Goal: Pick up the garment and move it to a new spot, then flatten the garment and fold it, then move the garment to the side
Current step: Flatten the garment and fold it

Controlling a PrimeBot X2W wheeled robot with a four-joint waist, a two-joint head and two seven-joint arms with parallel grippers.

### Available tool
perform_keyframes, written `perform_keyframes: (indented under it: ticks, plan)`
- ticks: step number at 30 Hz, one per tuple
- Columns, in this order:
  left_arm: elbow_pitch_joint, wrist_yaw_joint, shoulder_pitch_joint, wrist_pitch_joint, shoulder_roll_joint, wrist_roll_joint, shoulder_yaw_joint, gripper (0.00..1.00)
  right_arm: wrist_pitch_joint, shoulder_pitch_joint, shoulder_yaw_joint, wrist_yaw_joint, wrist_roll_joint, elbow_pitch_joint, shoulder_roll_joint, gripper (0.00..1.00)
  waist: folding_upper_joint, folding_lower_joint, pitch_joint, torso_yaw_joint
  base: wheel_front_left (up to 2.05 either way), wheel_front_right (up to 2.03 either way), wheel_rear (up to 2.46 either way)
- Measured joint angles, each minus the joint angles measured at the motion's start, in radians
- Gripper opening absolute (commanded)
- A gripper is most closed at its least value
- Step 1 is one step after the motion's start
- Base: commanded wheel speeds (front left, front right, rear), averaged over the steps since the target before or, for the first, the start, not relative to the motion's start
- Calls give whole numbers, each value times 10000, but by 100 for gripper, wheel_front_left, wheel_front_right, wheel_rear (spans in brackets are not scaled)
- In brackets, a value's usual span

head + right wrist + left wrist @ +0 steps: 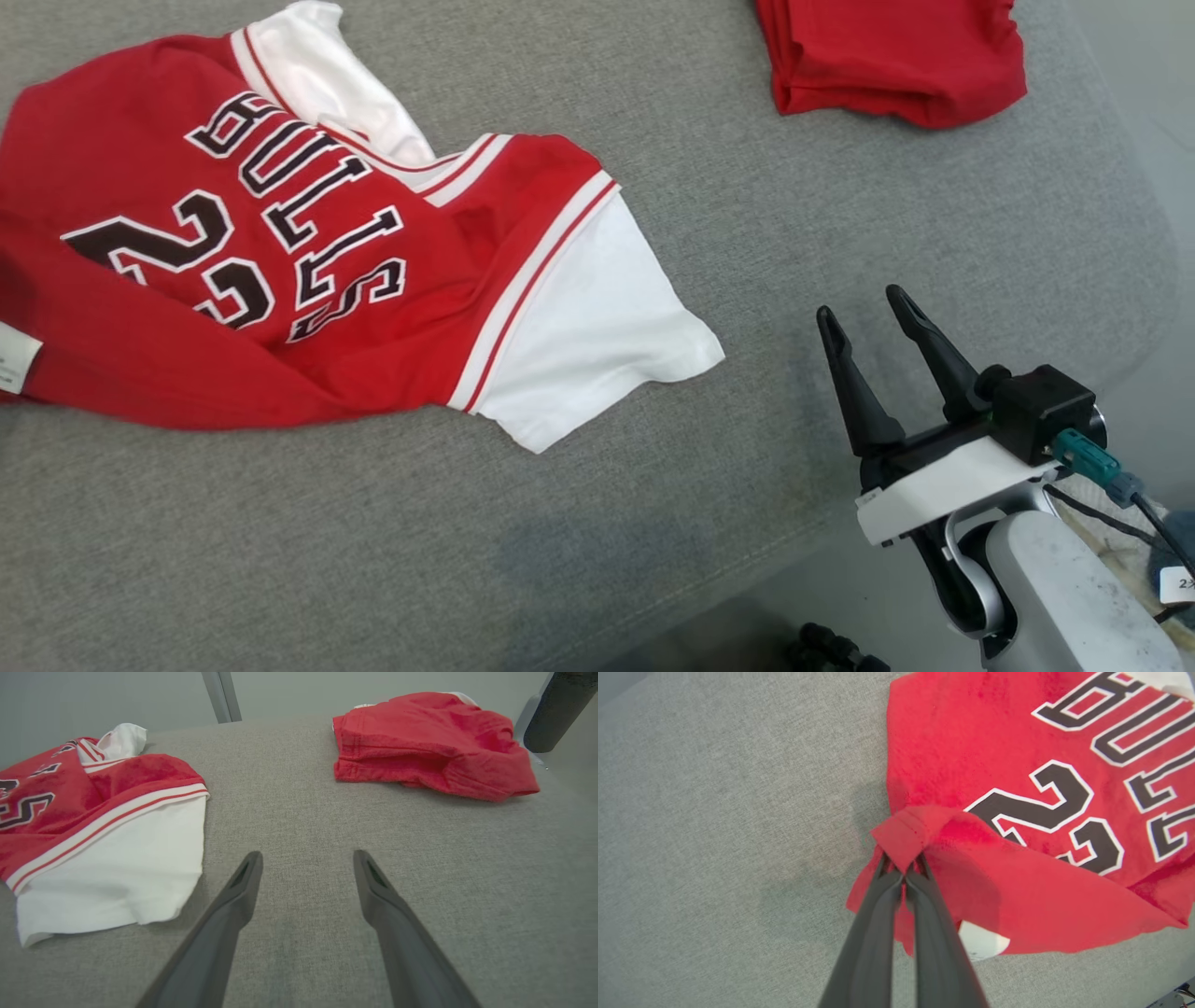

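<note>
- A grey, woven-cloth surface (747, 233) is carrying everything, and its rounded corner is showing at the right of the head view
- A red jersey (140, 308) with white sleeves is lying spread over the left part, creased rather than flat, with its black, white-edged lettering and numbers facing up
- One sleeve (597, 345) is resting flat on the cloth and pointing toward the middle
- The other sleeve (317, 75) is bunching at the far side
- One red hem corner (906, 833) is standing lifted off the surface
- A second red garment (896, 56), folded into a thick bundle, is sitting at the far right, well apart from the jersey
</note>
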State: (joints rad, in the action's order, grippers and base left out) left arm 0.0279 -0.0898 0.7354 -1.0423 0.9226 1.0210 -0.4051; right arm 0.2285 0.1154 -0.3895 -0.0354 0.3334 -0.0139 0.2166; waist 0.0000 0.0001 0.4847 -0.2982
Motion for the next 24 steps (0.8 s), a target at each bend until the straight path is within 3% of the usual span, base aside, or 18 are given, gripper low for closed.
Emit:
perform_keyframes:
  ticks: [1, 4, 6, 7, 9, 24]
  plan:
    - [-81, 0, 58, 36, -35, -58, -69, 35, 2, 23, 15, 0, 0, -42, -2, 100, 0, 0, 71, -111, 0, 0, 0]
    - [-209, 2, 240, 211, -391, -389, -353, 22, 15, 48, 121, -10, 0, -205, -10, 100, 0, 0, 276, -382, 0, 0, 0]
    - [-328, 54, 295, 288, -596, -525, -562, 22, 92, 77, 153, -10, 0, -295, -33, 100, 1, 0, 384, -510, 0, 0, 0]
    - [-487, 107, 295, 322, -652, -594, -665, 27, 94, 116, 157, -10, -2, -349, -44, 100, 0, 0, 417, -560, 0, 0, 0]
    - [-821, 194, 294, 328, -652, -848, -865, 100, 98, 225, 192, -10, -2, -454, -52, 100, 0, 1, 407, -608, 0, 0, 0]
    - [-1747, 276, 491, 1569, -1116, -1103, -527, 100, 186, 225, 424, -10, -190, -909, 86, 100, 1, 0, -486, 88, 0, 0, 0]
